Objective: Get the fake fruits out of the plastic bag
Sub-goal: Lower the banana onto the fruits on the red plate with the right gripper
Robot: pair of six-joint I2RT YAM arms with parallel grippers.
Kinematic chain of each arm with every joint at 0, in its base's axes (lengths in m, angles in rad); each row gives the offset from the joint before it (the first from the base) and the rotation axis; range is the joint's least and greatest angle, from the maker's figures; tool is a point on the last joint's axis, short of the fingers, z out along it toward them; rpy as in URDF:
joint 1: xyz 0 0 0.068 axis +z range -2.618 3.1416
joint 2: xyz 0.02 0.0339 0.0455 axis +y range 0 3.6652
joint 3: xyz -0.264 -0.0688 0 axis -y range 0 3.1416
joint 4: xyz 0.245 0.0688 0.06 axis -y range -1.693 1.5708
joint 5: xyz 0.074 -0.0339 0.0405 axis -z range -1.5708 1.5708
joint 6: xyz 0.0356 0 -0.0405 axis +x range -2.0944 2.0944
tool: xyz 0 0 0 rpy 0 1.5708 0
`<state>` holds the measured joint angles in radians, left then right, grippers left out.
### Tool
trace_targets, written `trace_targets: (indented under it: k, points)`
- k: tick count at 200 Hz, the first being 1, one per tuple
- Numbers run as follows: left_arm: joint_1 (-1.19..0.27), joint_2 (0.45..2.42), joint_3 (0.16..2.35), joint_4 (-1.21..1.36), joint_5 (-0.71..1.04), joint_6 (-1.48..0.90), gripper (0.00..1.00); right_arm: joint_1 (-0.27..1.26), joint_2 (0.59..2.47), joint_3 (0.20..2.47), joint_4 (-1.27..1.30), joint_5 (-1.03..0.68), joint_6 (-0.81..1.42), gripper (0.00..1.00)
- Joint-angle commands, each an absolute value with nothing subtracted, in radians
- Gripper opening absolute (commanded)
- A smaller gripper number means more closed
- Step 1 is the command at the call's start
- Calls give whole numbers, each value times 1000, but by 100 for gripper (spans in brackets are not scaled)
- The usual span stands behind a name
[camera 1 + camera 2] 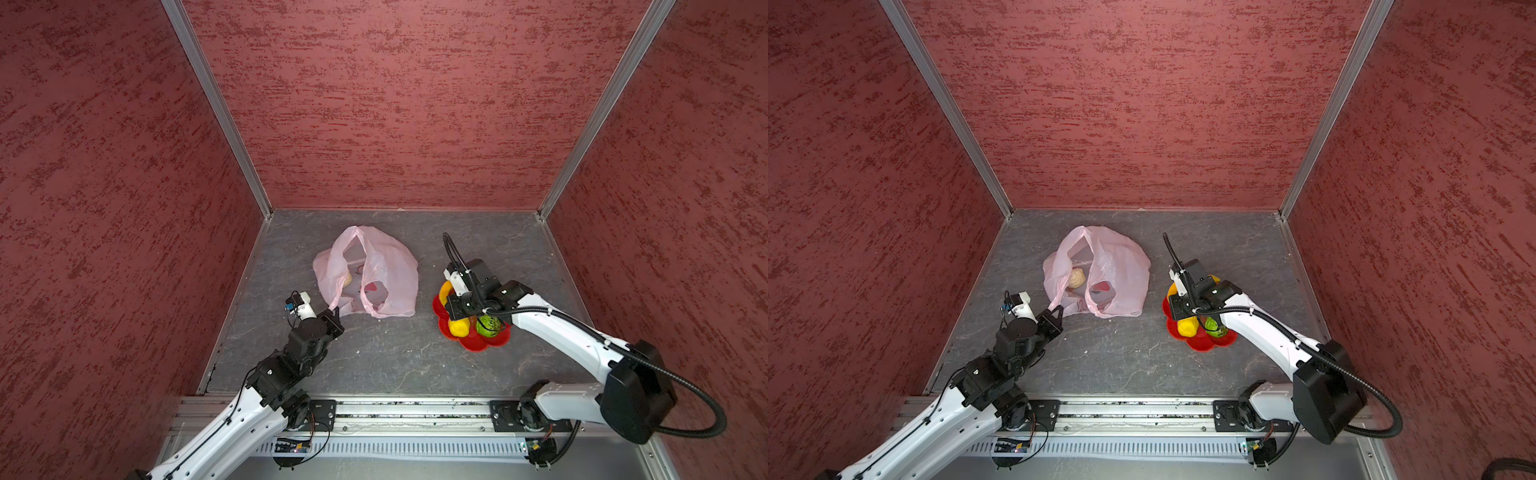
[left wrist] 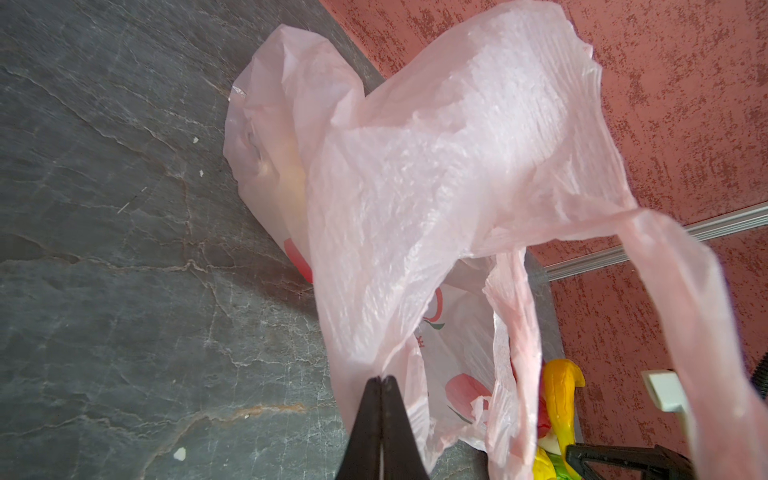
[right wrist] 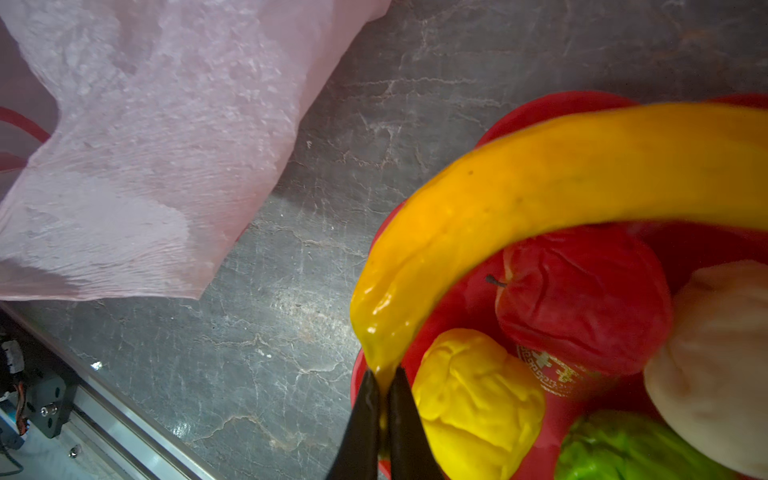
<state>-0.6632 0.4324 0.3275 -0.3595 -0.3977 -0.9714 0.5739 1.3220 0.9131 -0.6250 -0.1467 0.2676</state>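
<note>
The plastic bag [image 1: 386, 270] is seen lying on the bench [image 1: 395, 365], a little beyond centre, handles trailing toward 6 o'clock. Its rim is caught at the bag's 7 o'clock corner by the left pincer [image 2: 380, 380], tips pressed together on the thin film. One beige fruit [image 1: 1076, 277] is glimpsed inside the bag, on its 9 o'clock side. At 3 o'clock of the bag, apart from it, the red plate [image 1: 478, 345] is found. Over it the banana [image 3: 561, 174] is pinched by its end in the right pincer [image 3: 384, 376]. On the plate are counted a yellow ball [image 3: 473, 399], a red ball [image 3: 582, 299], a green ball [image 3: 623, 449] and a beige ball [image 3: 715, 365]. Whether the banana touches the plate cannot be told.
</note>
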Motion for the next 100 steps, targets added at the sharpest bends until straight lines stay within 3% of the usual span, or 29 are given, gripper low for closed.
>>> trace_targets:
  k: [1, 100]
  points:
    - [-666, 430, 356, -371, -395, -956, 0, 555, 1329, 900, -574, -129, 239, 5]
    - [-667, 458, 351, -344, -388, -956, 0, 533, 1373, 859, -566, -137, 223, 6]
